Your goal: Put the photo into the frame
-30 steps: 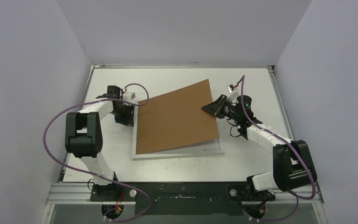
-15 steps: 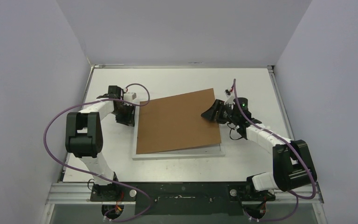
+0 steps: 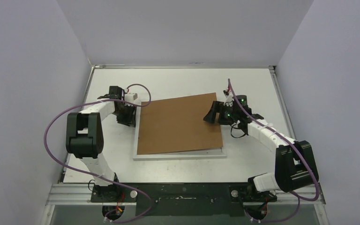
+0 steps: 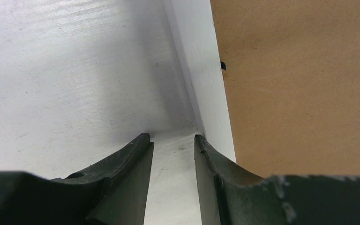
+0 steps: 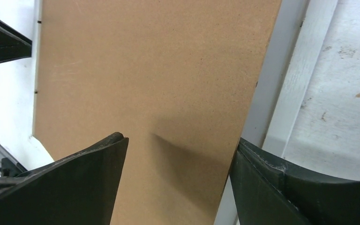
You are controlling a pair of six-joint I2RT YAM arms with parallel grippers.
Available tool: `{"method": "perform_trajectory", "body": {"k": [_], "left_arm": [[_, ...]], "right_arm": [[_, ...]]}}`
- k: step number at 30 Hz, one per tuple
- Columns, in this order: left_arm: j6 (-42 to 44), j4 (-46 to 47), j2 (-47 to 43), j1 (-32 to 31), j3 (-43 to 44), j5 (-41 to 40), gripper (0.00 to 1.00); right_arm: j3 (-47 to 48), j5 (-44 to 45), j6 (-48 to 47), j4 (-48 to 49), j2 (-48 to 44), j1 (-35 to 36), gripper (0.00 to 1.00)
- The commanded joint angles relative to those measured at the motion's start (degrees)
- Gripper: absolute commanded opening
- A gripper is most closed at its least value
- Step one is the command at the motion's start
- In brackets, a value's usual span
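The white frame (image 3: 178, 153) lies flat on the table, and a brown backing board (image 3: 178, 124) covers almost all of it. The photo is hidden. My right gripper (image 3: 211, 115) is open above the board's right edge and holds nothing; in the right wrist view its fingers straddle the board (image 5: 145, 70) and the frame's rail (image 5: 286, 93). My left gripper (image 3: 127, 117) is low beside the frame's left rail. It is open by a narrow gap (image 4: 172, 138) with only table between the fingers, and its right finger is against the frame (image 4: 201, 70) beside the board (image 4: 300, 84).
The table (image 3: 178, 82) is walled at the back and on both sides. A raised rail runs along its right edge (image 3: 281, 108). The left gripper's fingertips (image 5: 0, 40) show at the top left of the right wrist view.
The right gripper has opened and let go of the board. The board's raised right corner has dropped but is still raised above the frame. The left arm has not moved.
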Motion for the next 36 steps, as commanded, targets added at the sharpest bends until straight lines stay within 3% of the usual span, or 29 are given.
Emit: {"method": "perform_trajectory", "body": {"k": [1, 18, 21, 26, 29, 36], "left_arm": [[-0.84, -0.52, 0.22, -0.81, 1.34, 3.68, 0.36], [-0.80, -1.20, 0.58, -0.81, 2.22, 3.51, 0.37], [-0.74, -1.29, 0.50, -0.81, 2.19, 3.36, 0.36], [-0.63, -1.36, 0.65, -0.72, 2.22, 3.34, 0.36], [-0.69, -1.48, 0.67, -0.72, 2.25, 3.34, 0.36], [-0.72, -1.49, 0.76, -0.66, 2.43, 3.34, 0.36]], "right_arm": [[3.87, 2.75, -3.07, -2.58, 0.21, 0.84, 0.78], [7.59, 17.06, -6.01, -10.83, -2.04, 3.06, 0.77], [7.06, 17.20, -5.69, -9.48, -2.23, 3.07, 0.66], [6.81, 19.44, -4.73, -5.46, -0.74, 6.03, 0.34], [8.84, 23.86, -5.18, -4.83, 1.19, 8.45, 0.21], [12.54, 29.00, -6.13, -3.78, 8.12, 14.81, 0.08]]}}
